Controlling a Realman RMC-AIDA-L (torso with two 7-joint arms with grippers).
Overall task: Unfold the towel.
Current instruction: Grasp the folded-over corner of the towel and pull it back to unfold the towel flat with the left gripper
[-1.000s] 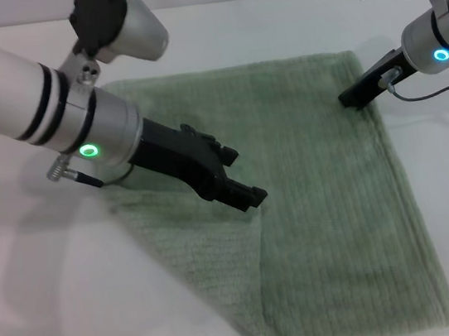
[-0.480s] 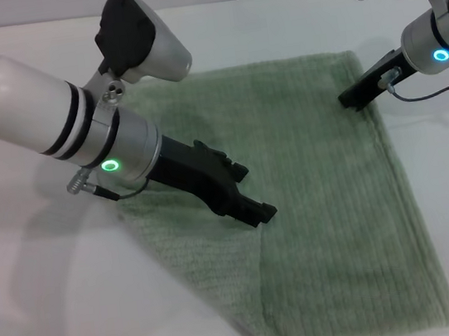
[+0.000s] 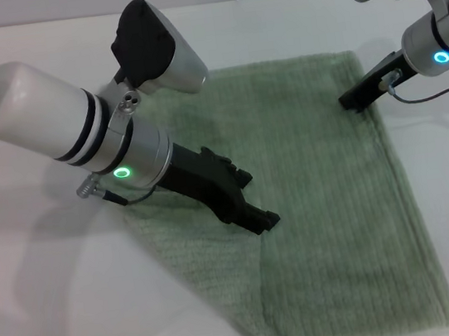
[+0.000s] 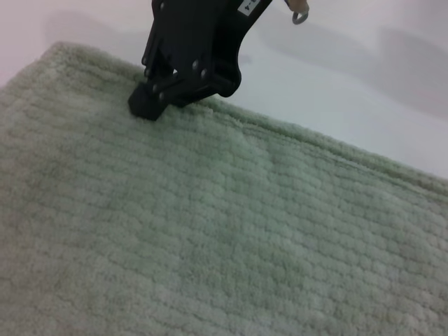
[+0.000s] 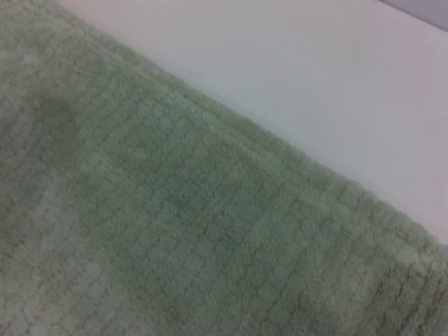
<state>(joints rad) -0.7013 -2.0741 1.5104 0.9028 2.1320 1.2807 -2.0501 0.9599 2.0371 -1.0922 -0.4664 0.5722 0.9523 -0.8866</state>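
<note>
Towel [image 3: 330, 203] is lying mostly flat on the white surface [image 3: 62, 324] with its left part folded over, left gripper [image 3: 263, 219] low over that fold with jaws wide open, right gripper [image 3: 352, 101] pressed on the far right edge, closed.

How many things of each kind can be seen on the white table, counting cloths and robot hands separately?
Sage-green ribbed terry cloth towel: 1
Black robot hands: 2, the left hand over the towel's middle, the right hand at the towel's far right edge
Total: 3
</note>
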